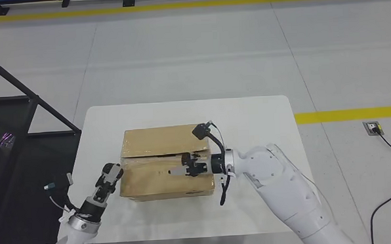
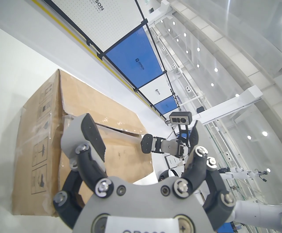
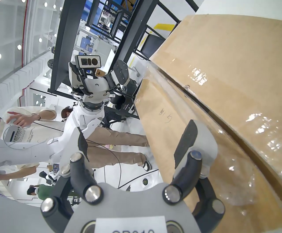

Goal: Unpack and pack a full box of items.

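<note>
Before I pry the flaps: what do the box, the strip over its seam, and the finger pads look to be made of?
Box: brown cardboard, matte, judging by its torn, creased edges. Strip: probably clear plastic tape, glossy and wrinkled, catching glare. Finger pads: black with a dimpled texture, likely rubber, though the look alone cannot confirm it.

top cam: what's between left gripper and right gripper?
The cardboard box: its taped near top flap spans that stretch in the top view, with the left gripper at the box's end and the right gripper over its top.
</note>
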{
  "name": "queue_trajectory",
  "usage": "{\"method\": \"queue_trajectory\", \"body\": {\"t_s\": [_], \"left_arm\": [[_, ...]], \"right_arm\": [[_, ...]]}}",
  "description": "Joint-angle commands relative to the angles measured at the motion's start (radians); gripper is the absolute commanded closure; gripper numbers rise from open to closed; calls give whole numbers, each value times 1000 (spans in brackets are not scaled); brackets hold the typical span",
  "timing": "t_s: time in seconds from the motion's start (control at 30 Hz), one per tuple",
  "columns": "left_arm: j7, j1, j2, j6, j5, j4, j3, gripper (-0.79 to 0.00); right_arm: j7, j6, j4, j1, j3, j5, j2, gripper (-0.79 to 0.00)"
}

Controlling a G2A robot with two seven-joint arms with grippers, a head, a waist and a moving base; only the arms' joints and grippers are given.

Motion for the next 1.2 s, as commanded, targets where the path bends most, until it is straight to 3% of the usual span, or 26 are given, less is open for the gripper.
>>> {"method": "queue_trajectory", "body": {"t_s": [0.0, 0.63, 0.97, 1.17], "left_arm": [[-20, -4, 1, -2, -7, 4, 1, -785], [-89, -160, -8, 96, 8, 77, 101, -785], [-89, -196, -12, 119, -14, 94, 115, -785], [-95, -166, -9, 83, -49, 79, 72, -785]], "right_arm": [[-31, 19, -7, -6, 0, -21, 0, -785], [-148, -6, 58, 21, 22, 53, -7, -785], [184, -89, 15, 39, -33, 97, 5, -785], [160, 30, 36, 67, -82, 19, -4, -785]]}}
